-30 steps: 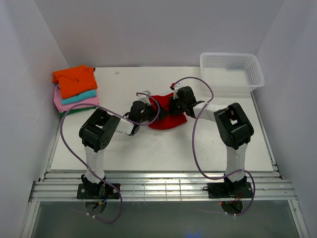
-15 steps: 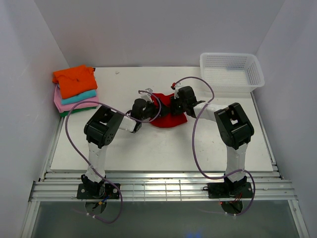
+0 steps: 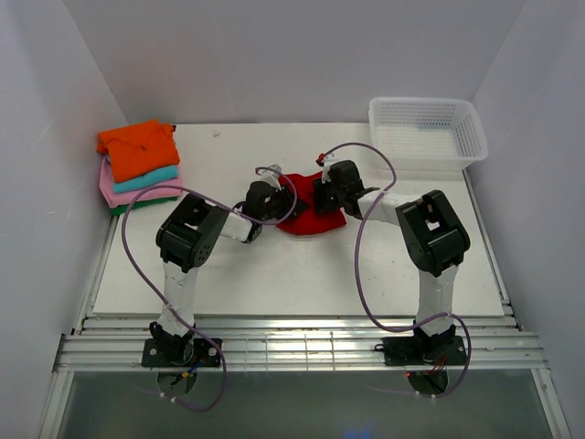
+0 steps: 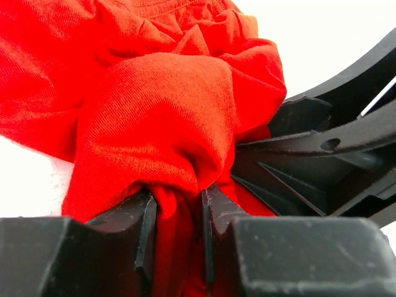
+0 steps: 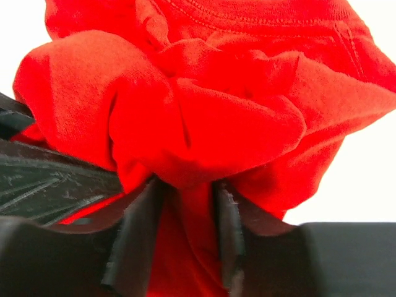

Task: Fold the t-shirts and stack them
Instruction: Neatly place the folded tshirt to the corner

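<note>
**Both grippers on the red tee at mid-counter**

We see the red t-shirt [image 3: 309,218] bunched in a heap near the middle of the counter [image 3: 274,274]. It lies well apart from the folded stack of t-shirts [image 3: 139,163] at the far left and from the white basket [image 3: 425,130] at the far right.

The left gripper [image 4: 176,216] comes in from the shirt's left side. Its jaws are narrow, with a thick fold of red cloth squeezed between them. The right gripper [image 5: 185,210] meets the shirt from the right and is opening slightly wider on another fold. In the overhead view the two wrists nearly face each other across the heap, so the cloth lies directly between them and neither arm is clearly nearer.

The shirt is too crumpled for us to read a true long axis. The heap spreads roughly left to right, bulging toward the near edge. In the right wrist view the ribbed collar [image 5: 260,15] lies beyond the right gripper's jaws.

We judge the next move to be drawing the two holds apart to spread the cloth flat. It depends on both grippers holding single edges rather than doubled layers, which we cannot confirm.
</note>
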`<state>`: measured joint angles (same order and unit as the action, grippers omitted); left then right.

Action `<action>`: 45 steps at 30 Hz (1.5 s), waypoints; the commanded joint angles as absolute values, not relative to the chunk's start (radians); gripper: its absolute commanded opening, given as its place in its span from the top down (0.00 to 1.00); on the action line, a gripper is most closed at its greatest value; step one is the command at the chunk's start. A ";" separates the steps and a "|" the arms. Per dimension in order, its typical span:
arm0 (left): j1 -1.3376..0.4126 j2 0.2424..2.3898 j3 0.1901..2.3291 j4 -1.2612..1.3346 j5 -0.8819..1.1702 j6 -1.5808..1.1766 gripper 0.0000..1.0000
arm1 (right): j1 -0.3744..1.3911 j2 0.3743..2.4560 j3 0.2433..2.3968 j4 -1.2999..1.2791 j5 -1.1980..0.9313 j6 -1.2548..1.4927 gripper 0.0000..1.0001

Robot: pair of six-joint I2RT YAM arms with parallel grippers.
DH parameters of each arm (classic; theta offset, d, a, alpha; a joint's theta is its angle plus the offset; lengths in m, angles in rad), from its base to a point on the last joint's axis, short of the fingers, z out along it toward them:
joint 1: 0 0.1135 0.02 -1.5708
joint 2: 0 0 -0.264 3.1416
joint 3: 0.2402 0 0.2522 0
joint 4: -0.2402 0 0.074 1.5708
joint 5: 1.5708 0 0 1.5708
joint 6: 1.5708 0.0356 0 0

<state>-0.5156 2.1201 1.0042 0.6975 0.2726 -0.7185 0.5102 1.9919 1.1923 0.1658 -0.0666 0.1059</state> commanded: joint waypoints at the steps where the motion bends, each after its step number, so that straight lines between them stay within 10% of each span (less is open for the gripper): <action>1: -0.534 2.114 0.980 0.488 0.213 -0.672 1.00 | 0.528 1.973 1.151 0.094 -0.089 0.121 0.53; 21: -0.397 1.781 1.245 -0.149 -0.136 -0.325 1.00 | 0.528 1.569 1.074 -0.089 0.087 0.080 0.36; 45: -0.063 2.075 1.998 -0.641 -0.026 -0.006 1.00 | 0.528 1.536 0.893 0.029 -0.110 0.126 0.35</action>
<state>-0.0925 2.0331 1.8908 -0.5713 -0.0914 -0.0422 0.5297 1.5772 0.9012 -0.0257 -0.0605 0.1097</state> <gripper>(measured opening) 0.338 0.648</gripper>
